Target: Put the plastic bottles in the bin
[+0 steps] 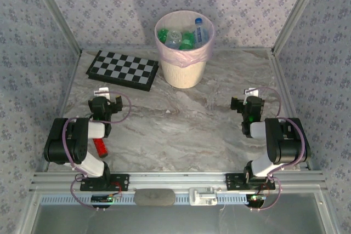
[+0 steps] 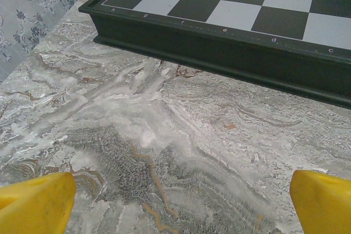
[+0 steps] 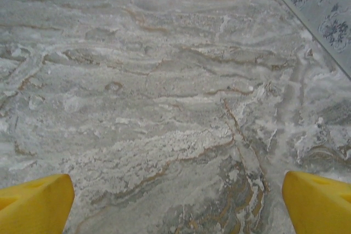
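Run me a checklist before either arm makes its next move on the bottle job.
1. Plastic bottles inside the bin: ok, green and clear ones lie in it.
2. Bin upright, pink liner over its rim: ok.
3. No bottle left on the table: ok in the top view, though the arms hide some surface.
4. Left gripper open and holding nothing: ok.
5. Right gripper open and holding nothing: ok.
6. Small red object beside the left arm: cannot tell what it is.
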### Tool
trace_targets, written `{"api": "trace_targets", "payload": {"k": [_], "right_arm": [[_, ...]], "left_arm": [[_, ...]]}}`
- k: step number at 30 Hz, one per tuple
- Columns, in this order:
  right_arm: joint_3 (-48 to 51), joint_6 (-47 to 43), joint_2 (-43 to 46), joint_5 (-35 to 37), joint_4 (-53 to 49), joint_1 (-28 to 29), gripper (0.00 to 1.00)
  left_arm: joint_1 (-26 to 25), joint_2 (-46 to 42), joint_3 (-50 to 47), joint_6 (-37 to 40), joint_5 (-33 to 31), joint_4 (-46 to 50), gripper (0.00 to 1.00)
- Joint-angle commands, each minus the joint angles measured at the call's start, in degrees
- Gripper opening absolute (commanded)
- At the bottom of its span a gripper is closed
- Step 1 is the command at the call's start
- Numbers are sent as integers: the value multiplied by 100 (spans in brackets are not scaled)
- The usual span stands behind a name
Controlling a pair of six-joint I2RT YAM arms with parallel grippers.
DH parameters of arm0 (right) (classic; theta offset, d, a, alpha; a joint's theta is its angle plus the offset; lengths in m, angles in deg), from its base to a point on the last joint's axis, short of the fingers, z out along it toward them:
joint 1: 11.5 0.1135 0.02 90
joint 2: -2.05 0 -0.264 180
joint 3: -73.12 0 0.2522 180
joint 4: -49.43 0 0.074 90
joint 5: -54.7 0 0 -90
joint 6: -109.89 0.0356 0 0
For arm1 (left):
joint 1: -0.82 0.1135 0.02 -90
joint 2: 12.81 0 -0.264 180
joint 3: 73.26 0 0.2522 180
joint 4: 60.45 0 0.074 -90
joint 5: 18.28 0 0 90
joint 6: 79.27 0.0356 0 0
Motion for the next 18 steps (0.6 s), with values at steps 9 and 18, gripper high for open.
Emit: {"api": "trace_targets", "payload": {"k": [9, 18], "right_arm": [[-62, 27, 23, -14, 269, -10, 99], [-78, 10, 18, -19, 243, -1, 99]], "left_arm": [[36, -40, 128, -72, 90, -112, 100], [43, -40, 127, -72, 89, -112, 100]]}}
